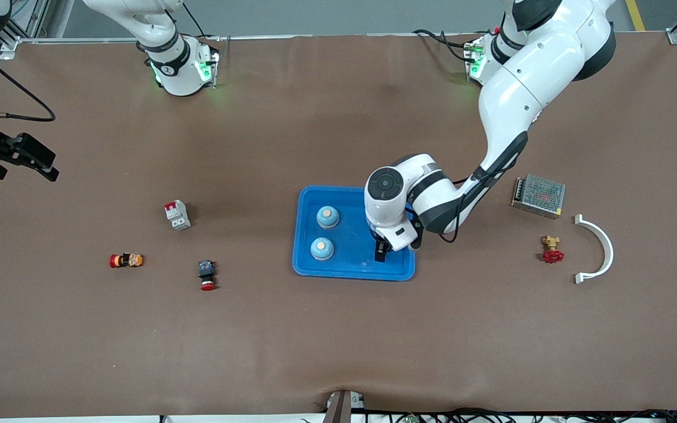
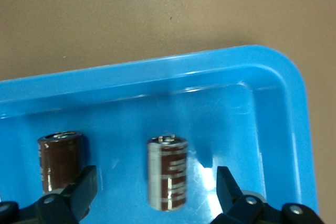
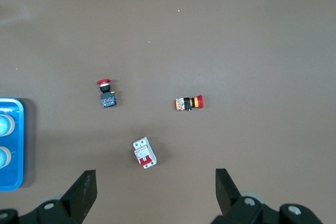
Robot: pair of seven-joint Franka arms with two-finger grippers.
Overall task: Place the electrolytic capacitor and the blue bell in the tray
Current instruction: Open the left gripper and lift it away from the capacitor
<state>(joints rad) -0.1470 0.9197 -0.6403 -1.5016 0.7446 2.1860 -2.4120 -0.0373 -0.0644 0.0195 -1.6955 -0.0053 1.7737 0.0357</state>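
The tray (image 1: 353,270) held two blue bells (image 1: 322,248) and two capacitors (image 2: 168,173). One lay on its side between the left claw (image 2: 156,186)'s wide, empty fingers; lifting off crooked could nudge it. Right claw (image 3: 156,184) waited open above the bench (image 1: 338,341).

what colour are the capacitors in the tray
Dark brown sleeves with silvery stripes and tops, seen best in the left wrist view: capacitors lying in the blue tray.
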